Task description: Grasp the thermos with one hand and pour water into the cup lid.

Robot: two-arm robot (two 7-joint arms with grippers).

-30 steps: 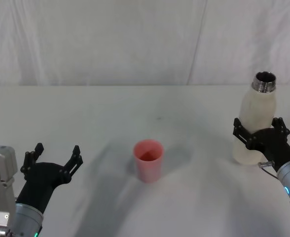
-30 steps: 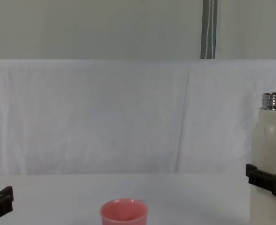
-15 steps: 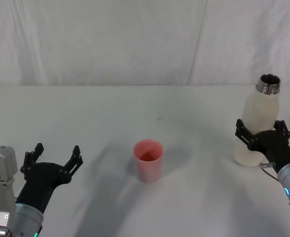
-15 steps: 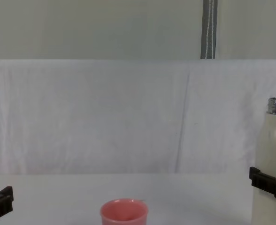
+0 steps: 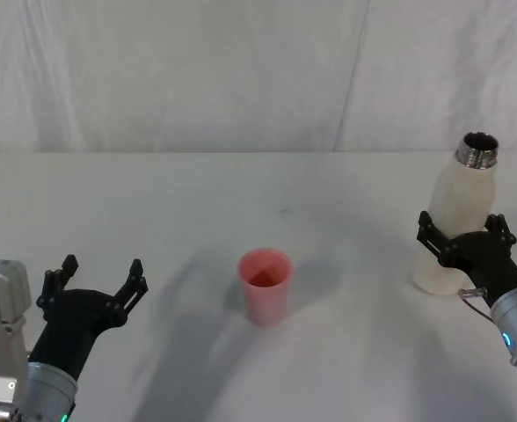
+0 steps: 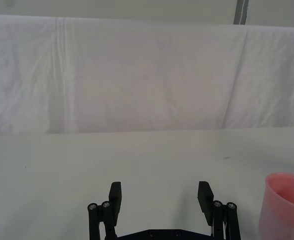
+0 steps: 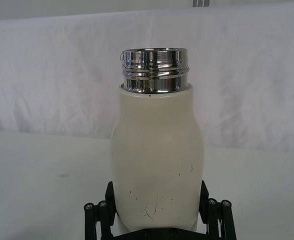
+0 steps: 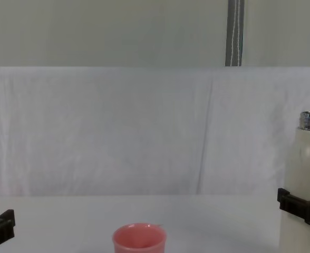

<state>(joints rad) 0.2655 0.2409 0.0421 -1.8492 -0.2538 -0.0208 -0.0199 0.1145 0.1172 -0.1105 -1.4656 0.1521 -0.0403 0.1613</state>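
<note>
The cream-white thermos [image 5: 456, 207] stands at the right of the table, its steel neck uncapped, leaning slightly. My right gripper [image 5: 461, 230] is shut on its lower body, one black finger on each side; the right wrist view shows the thermos [image 7: 157, 150] filling the space between the fingers [image 7: 109, 197]. The pink cup lid [image 5: 265, 283] stands upright at the table's middle, well left of the thermos. My left gripper [image 5: 100, 272] rests open and holds nothing at the near left, with the cup lid [image 6: 287, 200] off to its side.
The table [image 5: 241, 193] has a smooth, bare white top, and a white draped backdrop [image 5: 197, 70] rises behind its far edge. A grey pole [image 8: 234, 31] stands behind the backdrop.
The thermos and my right gripper have shifted slightly right and down together, then a touch back left. The left arm and cup lid have not moved.
</note>
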